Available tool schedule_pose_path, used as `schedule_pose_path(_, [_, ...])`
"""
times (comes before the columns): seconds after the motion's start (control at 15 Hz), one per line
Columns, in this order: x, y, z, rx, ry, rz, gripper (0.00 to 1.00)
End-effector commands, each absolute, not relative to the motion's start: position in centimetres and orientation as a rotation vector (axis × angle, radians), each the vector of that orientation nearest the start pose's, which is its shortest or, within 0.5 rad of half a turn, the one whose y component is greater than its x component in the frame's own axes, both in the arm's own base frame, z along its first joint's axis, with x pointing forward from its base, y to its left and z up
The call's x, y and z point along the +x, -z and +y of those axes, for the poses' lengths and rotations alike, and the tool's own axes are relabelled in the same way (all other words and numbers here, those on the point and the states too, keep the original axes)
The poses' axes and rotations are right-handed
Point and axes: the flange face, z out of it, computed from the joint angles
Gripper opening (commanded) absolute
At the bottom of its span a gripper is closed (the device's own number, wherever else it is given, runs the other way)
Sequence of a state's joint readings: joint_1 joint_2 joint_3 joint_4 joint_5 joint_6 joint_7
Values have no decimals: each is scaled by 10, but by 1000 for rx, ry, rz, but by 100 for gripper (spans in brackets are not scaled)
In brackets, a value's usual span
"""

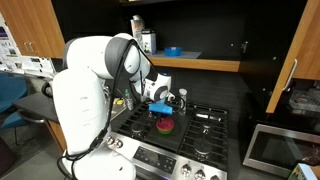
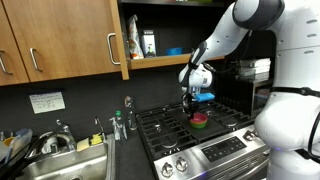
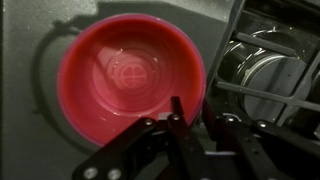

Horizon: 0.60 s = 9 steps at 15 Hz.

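A red bowl (image 3: 130, 75) fills the left half of the wrist view, resting on the stove top. My gripper's open fingers straddle its near right rim. In both exterior views the bowl (image 1: 164, 126) (image 2: 200, 120) sits on the stove's flat black center between the grates with its green outside showing. The gripper (image 1: 165, 111) (image 2: 194, 106) points straight down onto it.
Black burner grates (image 3: 270, 60) lie right of the bowl on the stove (image 1: 205, 135) (image 2: 165, 130). A shelf above holds a blue item (image 1: 175, 51) and a bottle (image 2: 148, 43). A sink (image 2: 60, 160), bottles (image 2: 118, 125) and wooden cabinets (image 2: 60, 40) stand beside the stove.
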<state>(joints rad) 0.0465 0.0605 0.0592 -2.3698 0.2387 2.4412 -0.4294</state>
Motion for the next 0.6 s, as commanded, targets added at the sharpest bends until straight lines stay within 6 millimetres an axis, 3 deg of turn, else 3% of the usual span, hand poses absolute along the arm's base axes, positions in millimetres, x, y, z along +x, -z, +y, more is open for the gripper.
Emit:
schedule_pose_path(0.0, [499,-303,52,-2917,57,-526,1])
schedule_pose_path(0.53, [497,-308,50,-2899,72,-514,1])
